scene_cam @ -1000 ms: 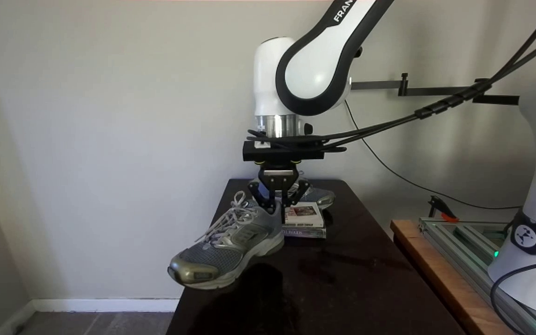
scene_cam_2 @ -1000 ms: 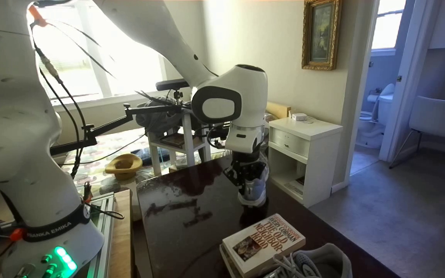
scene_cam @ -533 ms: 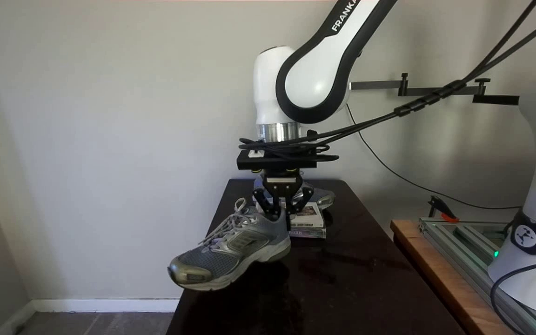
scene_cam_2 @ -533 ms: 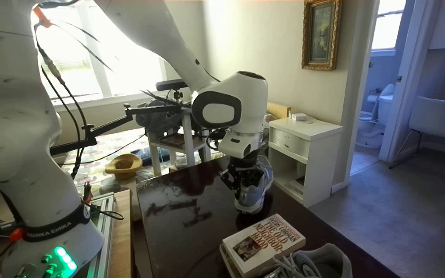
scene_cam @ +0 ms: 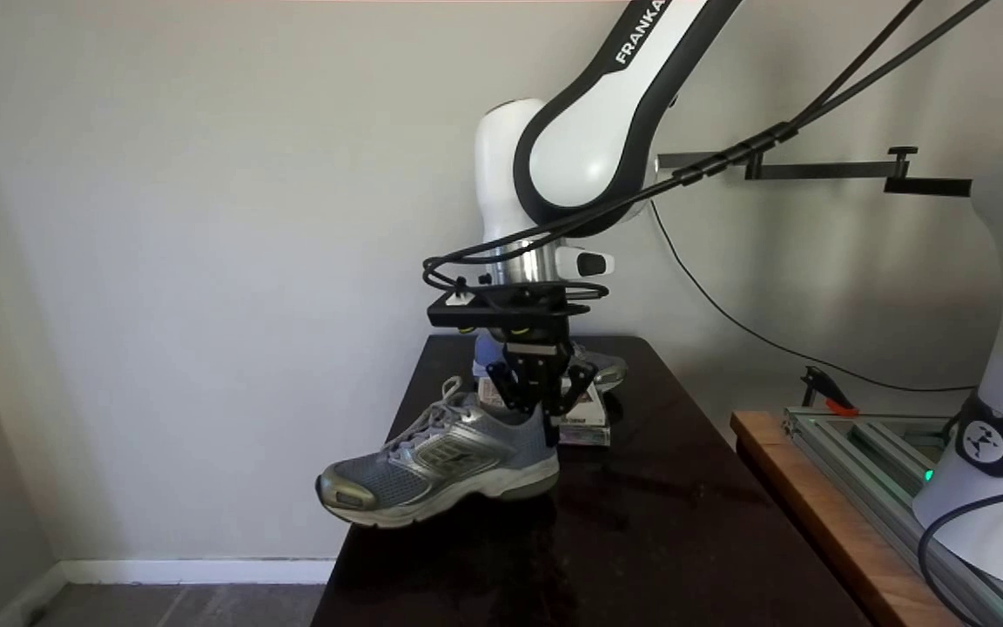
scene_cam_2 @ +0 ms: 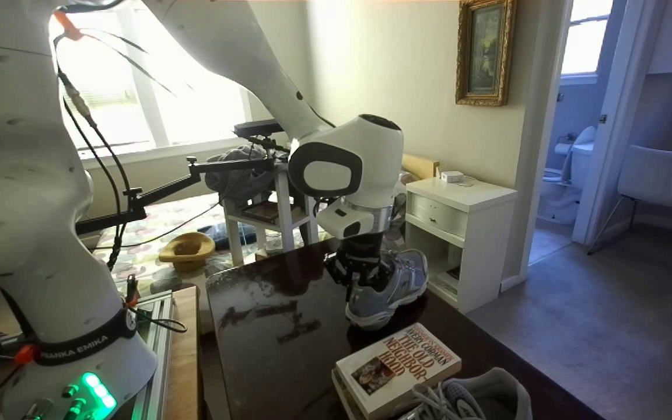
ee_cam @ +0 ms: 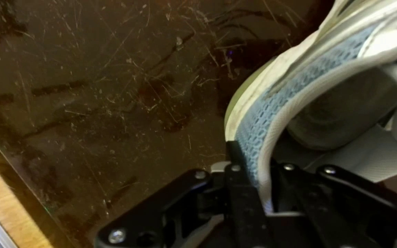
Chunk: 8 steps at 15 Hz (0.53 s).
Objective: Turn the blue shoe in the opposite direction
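Jutting toe-first beyond the worktop (scene_cam_2: pixel 272 350), the blue shoe (scene_cam: pixel 458 457) is pinched at its heel by the end effector (ee_cam: pixel 255 160). It could be dropped if that narrow hold is twisted.

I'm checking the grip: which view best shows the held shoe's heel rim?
The wrist view: the heel rim appears close up from above, pinched in the gripper. Both exterior views show more of the shoe, but its rim looks small and partly hidden.
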Each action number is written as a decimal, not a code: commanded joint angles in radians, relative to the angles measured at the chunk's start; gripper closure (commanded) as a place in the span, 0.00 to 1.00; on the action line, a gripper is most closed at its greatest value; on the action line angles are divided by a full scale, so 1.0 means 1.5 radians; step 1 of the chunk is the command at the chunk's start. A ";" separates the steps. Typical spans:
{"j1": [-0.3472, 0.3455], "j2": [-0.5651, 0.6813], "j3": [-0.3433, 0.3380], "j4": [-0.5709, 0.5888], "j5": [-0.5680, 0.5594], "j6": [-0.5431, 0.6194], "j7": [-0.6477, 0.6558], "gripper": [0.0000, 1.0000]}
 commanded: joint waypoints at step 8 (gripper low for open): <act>-0.007 -0.049 0.016 -0.070 0.112 0.070 0.130 0.97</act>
